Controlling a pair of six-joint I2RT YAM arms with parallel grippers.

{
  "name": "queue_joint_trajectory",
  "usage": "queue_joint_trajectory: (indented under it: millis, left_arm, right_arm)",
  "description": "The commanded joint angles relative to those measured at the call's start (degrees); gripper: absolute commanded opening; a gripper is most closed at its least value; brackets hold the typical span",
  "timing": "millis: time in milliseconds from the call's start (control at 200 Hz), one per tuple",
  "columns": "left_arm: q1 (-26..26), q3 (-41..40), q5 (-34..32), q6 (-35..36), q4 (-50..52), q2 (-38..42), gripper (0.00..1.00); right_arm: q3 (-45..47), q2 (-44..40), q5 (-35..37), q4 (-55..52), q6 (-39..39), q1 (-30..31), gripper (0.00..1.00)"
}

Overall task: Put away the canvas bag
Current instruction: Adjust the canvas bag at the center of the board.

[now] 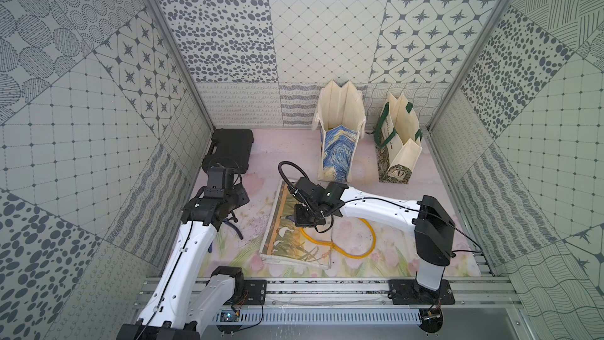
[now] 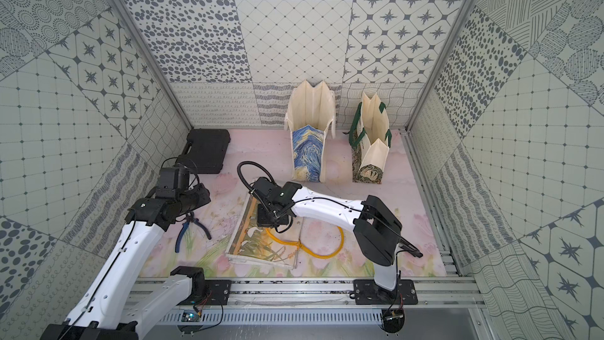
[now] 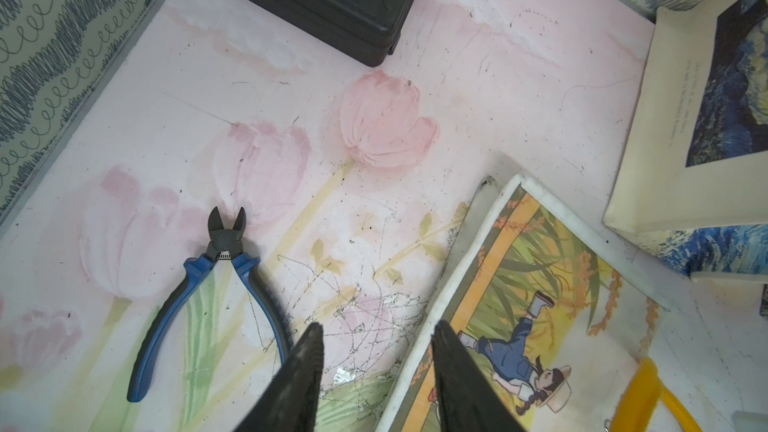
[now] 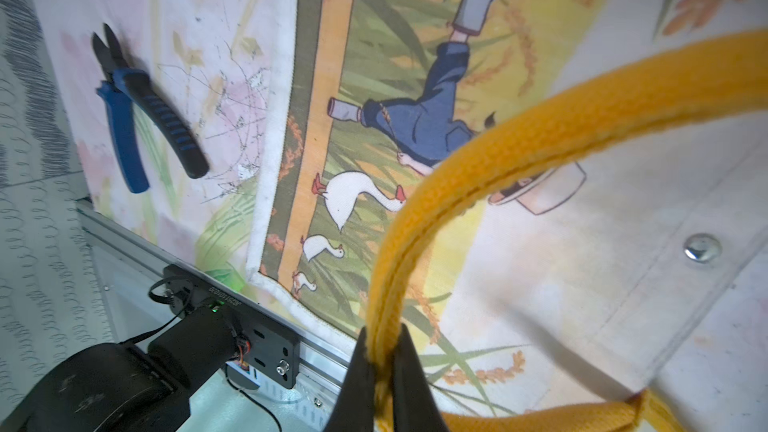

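At scene centre, right gripper (image 4: 380, 371) clenched the canvas bag (image 1: 287, 243) by its yellow handle (image 4: 478, 155); left gripper (image 3: 376, 330) gaped empty. Slow, straight lift seemed best.

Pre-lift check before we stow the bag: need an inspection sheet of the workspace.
Surface: tulip-print mat, scratched near the pliers.
Job's things: canvas bag lying flat; yellow handle lifted off it.
Clutter: pliers, black case, plus starry-night bag and green-handled bag standing upright at the back.
Grippers: right gripper shut on the yellow handle; left gripper open, empty, above the mat beside the bag's edge.
Cables: black cable looping over the right wrist, no snag seen.
Surroundings: patterned wall panels on three sides; aluminium rail in front.
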State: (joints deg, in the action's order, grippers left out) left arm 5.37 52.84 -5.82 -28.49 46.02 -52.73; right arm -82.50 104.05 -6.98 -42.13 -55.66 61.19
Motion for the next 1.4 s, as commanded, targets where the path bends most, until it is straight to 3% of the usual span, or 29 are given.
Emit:
queue_joint_trajectory:
  millis: [0,245,475,700,956,1066,1161,1396]
  left_arm:
    - [-0.26,-0.07,4.28,-0.10,-1.45,0.38,0.45]
    - [-0.33,-1.13,9.34,0.56,-3.44,0.78,0.44]
    - [-0.25,-2.42,14.89,0.71,-4.60,0.78,0.43]
    - [-0.04,-2.00,17.34,0.82,-5.91,-0.38,0.41]
    - [0.52,-2.25,19.82,-0.27,-8.40,-0.83,0.40]
    - [0.99,-3.29,24.65,-0.46,-11.65,-0.66,0.41]
    - [2.57,-4.40,26.31,-1.59,-14.68,-0.71,0.42]
    - [8.82,-5.30,22.88,-3.51,-18.61,-2.23,0.43]
  right_arm:
    - [7.26,-5.32,-1.42,7.30,-4.05,-1.38,0.10]
    - [24.59,-17.50,-1.73,18.10,-12.28,-3.65,0.13]
    - [32.41,-26.23,-0.25,20.09,-15.31,-6.25,0.15]
    - [40.04,-36.53,-2.85,22.21,-17.86,-12.58,0.17]
    - [45.79,-47.45,-5.52,15.55,-16.63,-20.84,0.20]
    - [49.25,-50.61,-7.64,14.04,-16.84,-24.31,0.35]
    - [50.94,-51.83,-8.50,10.87,-15.39,-26.06,0.37]
    - [46.29,-55.52,2.12,-7.73,-9.45,-26.38,0.41]
